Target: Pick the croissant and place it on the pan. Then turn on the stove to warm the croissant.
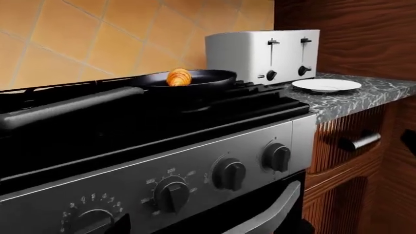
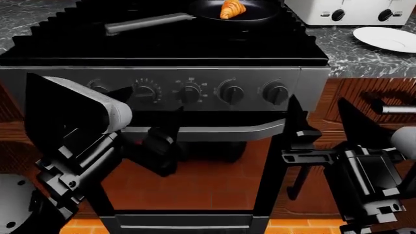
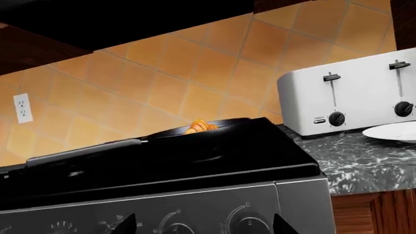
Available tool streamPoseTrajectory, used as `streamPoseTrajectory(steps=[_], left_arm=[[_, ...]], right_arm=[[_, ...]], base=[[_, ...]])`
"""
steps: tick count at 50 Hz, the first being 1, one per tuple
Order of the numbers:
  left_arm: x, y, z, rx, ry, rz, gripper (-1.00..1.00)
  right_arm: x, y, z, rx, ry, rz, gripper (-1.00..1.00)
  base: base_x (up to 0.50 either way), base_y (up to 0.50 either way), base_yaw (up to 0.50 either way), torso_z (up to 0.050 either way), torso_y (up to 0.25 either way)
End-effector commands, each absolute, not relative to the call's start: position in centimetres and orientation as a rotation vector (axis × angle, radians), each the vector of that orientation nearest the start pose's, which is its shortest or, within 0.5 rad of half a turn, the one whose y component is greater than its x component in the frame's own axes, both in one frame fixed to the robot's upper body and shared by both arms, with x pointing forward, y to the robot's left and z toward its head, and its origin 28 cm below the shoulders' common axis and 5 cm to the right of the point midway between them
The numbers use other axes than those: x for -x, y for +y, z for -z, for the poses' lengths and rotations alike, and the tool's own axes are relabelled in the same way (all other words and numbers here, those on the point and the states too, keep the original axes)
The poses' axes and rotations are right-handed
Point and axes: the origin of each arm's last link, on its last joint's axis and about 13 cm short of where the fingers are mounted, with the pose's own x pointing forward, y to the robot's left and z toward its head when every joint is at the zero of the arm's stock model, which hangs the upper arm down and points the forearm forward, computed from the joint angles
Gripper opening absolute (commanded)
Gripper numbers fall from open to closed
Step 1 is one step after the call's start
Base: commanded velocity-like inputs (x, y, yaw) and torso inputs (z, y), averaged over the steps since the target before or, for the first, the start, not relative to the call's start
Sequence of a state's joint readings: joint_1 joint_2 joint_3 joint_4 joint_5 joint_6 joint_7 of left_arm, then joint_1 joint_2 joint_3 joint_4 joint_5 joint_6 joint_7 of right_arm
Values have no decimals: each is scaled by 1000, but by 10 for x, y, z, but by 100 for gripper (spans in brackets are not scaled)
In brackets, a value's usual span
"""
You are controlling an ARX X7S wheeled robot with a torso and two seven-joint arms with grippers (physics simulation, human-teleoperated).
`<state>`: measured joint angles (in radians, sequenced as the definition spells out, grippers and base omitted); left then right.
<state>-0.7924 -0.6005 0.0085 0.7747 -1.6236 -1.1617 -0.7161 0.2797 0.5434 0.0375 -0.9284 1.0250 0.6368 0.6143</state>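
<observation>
Stove [image 2: 162, 46] rear: croissant [image 2: 232, 9] inside pan [image 2: 260, 14] rim.

The golden croissant [image 2: 232, 9] is lying in the black pan [image 2: 258, 15]. Both are sitting atop the stove [image 2: 162, 46], beyond the left gripper [image 2: 159, 141]

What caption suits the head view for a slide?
Croissant rests in the pan on the stove; both hands hang before the oven.

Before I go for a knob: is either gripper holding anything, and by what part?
Nothing is held. The croissant sits in the pan; left gripper and right gripper hang empty before the stove.
</observation>
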Motion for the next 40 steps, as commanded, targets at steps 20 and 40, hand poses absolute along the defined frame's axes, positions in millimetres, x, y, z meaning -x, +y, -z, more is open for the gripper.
streamPoseTrajectory(steps=[20,40], left_arm=[[-188,223,-224,-41,-14,483,100],[-193,226,-217,16,-19,481,100]], right_arm=[[-186,-122,-213,-159,-229,-11,100],[-202,-126,-221,-58,-214,21,100]], base=[[0,0,0,-50,0],[0,0,0,-36,0]])
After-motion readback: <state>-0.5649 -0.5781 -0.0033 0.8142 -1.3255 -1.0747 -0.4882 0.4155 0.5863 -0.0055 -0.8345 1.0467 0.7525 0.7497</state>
